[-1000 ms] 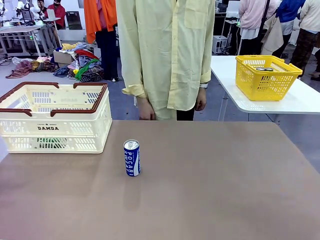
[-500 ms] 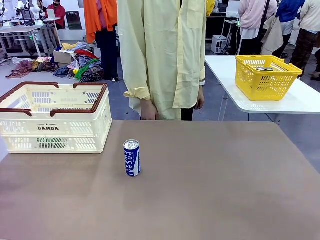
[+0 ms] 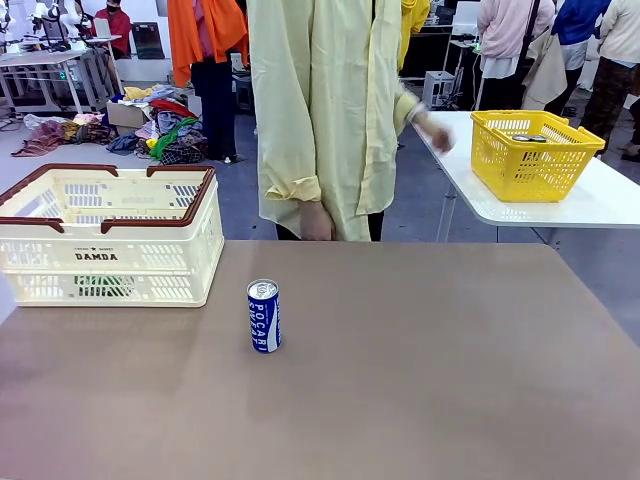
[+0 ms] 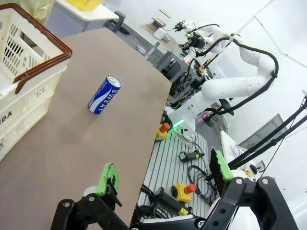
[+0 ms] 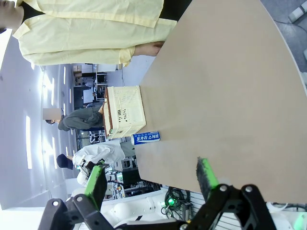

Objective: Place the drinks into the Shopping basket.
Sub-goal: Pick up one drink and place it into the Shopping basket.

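A slim blue-and-white can lettered "POCARI" (image 3: 263,316) stands upright on the brown table, a little right of the Shopping basket (image 3: 100,235), a cream slotted crate with a red-brown rim at the table's far left. Something green (image 3: 103,285) shows through the basket's lower front slots; I cannot tell what it is. In the left wrist view my left gripper (image 4: 164,172) is open and holds nothing, well away from the can (image 4: 104,94) and the basket (image 4: 29,72). In the right wrist view my right gripper (image 5: 151,179) is open too, far from the can (image 5: 146,138) and the basket (image 5: 125,111).
A person in a pale yellow shirt (image 3: 330,110) stands at the table's far edge, one hand (image 3: 435,132) raised toward a yellow mesh basket (image 3: 532,152) on a white side table at the right. The brown tabletop (image 3: 450,360) is bare right of the can.
The person has turned toward the picture's right and lifted one arm toward the yellow basket. The can and the cream basket have not moved.
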